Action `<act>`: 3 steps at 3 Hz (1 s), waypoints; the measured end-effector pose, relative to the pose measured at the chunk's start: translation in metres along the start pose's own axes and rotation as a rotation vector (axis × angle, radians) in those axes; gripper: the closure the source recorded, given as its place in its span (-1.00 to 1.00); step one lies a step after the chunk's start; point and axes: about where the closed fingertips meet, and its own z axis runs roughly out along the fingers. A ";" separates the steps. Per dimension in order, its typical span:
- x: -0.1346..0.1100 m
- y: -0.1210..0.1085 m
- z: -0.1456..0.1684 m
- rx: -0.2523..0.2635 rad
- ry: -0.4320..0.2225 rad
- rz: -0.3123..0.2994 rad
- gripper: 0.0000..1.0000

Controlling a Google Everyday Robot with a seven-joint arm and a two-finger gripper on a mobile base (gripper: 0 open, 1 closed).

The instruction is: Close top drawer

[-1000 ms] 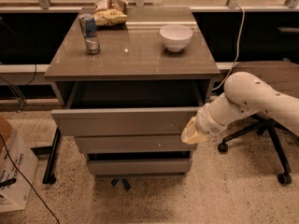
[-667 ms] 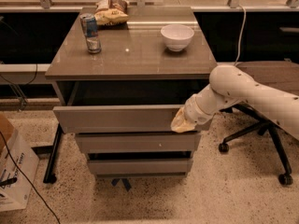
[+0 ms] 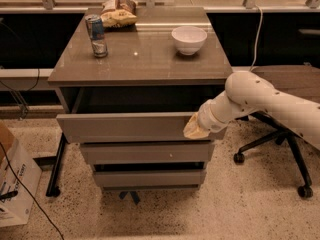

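The top drawer [image 3: 125, 127] of the grey-taupe cabinet stands pulled out a little, with its flat handleless front forward of the two shallower drawers [image 3: 145, 153] below. A dark gap shows between the front panel and the cabinet top [image 3: 140, 59]. My gripper [image 3: 196, 128], tan at its tip, rests against the right end of the top drawer's front panel. The white arm [image 3: 260, 101] reaches in from the right.
On the cabinet top stand a drink can [image 3: 96, 35], a white bowl [image 3: 189, 39] and a snack bag [image 3: 118, 13]. An office chair base [image 3: 272, 149] stands on the floor at the right. A cardboard box [image 3: 12, 184] and cables lie at the left.
My gripper has moved left along the drawer front and inward. The top drawer has slid back toward the cabinet, so the gap is narrower.
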 end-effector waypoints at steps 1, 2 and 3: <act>0.011 -0.022 -0.011 0.149 0.031 0.007 1.00; 0.019 -0.042 -0.017 0.247 0.042 0.011 1.00; 0.021 -0.066 -0.017 0.310 0.025 0.004 0.62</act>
